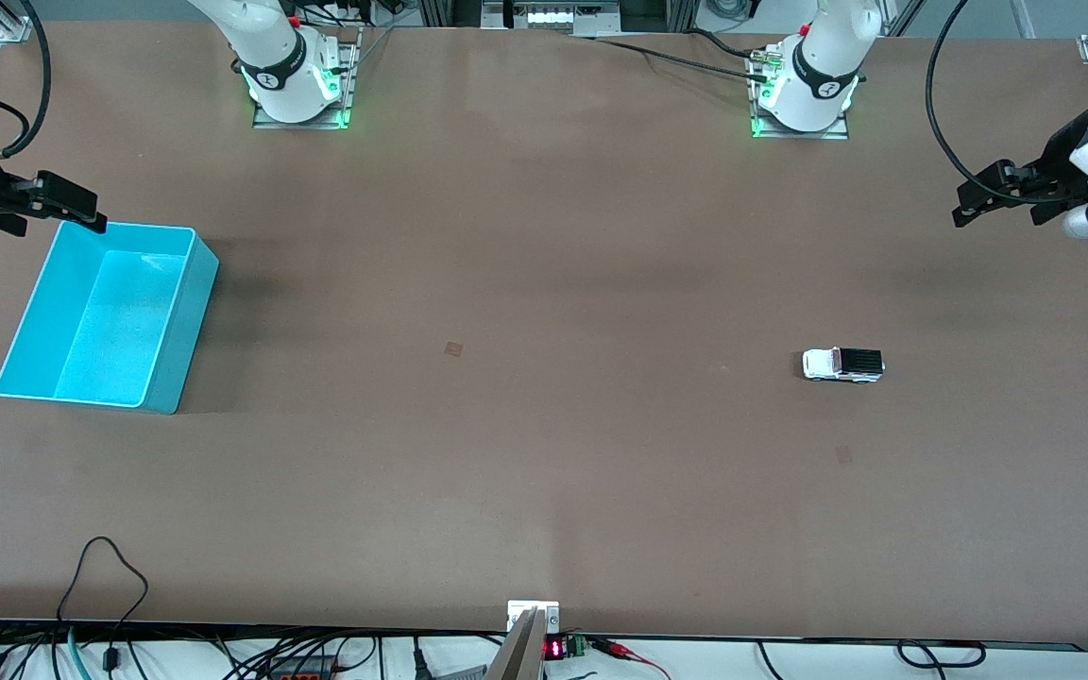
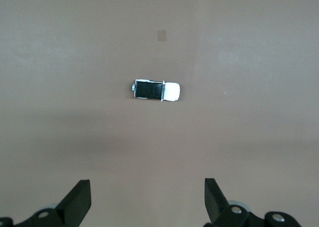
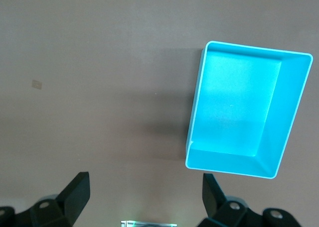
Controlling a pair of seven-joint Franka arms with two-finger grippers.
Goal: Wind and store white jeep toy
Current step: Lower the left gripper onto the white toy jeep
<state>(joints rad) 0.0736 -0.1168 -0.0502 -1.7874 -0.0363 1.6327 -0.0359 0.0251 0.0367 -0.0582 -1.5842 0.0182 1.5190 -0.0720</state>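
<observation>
Both arms wait, grippers spread wide — nothing held.

The white jeep toy (image 1: 842, 365) sits on its wheels on the brown table (image 1: 544, 453) toward the left arm's end, well apart from the turquoise bin (image 1: 171, 321) at the right arm's end. The left gripper (image 1: 974, 203) hangs over bare table at its end; the right gripper (image 1: 72, 208) hovers over the bin's corner — both with fingers apart.

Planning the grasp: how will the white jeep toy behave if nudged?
The white jeep toy stands on its wheels, so it will probably roll lengthwise. It looks small, likely light and rigid. Its smooth body may slip in a pincer.
</observation>
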